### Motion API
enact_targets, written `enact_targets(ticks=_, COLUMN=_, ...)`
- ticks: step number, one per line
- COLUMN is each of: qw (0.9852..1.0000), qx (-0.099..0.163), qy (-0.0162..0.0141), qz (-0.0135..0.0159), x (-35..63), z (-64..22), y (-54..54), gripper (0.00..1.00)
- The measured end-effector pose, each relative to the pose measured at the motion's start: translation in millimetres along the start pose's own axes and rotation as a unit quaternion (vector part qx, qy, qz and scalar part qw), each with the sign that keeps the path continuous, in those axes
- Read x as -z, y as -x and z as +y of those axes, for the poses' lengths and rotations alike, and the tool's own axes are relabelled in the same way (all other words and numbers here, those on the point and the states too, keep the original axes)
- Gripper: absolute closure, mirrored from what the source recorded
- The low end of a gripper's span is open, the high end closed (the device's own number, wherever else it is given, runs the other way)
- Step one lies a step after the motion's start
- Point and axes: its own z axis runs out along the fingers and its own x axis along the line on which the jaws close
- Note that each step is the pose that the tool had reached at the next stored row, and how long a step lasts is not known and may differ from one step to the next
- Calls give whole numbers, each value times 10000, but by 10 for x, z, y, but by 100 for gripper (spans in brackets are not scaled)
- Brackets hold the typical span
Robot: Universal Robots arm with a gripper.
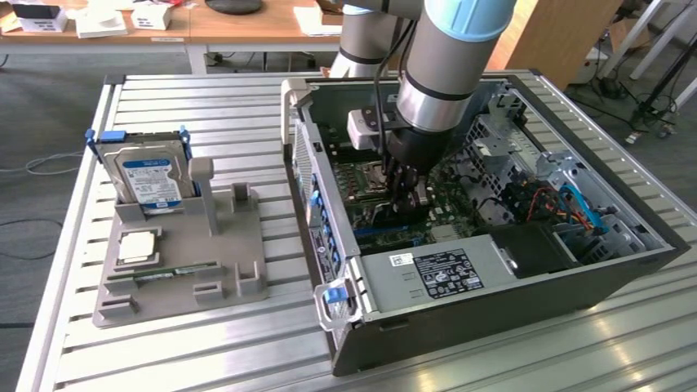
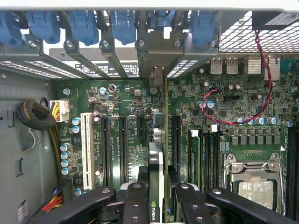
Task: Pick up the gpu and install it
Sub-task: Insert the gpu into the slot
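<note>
A robotics lab: a robot arm [image 1: 441,73] works over an opened computer case [image 1: 479,245] on a slatted metal counter [image 1: 196,343], wooden desks [image 1: 250,24] behind.

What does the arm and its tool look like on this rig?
The arm has a silver-grey tube body with a light blue joint cap and a black band near the wrist. A white box with a black cable sits beside the wrist. The tool is black, with bolted linkage fingers.
</note>
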Motion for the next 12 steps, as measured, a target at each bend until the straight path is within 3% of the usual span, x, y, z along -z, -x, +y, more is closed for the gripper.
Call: enact_targets(ticks=12, qw=10000, qx=0, qy=-1, qz=0, x=-2, z=0, y=0, gripper=73)
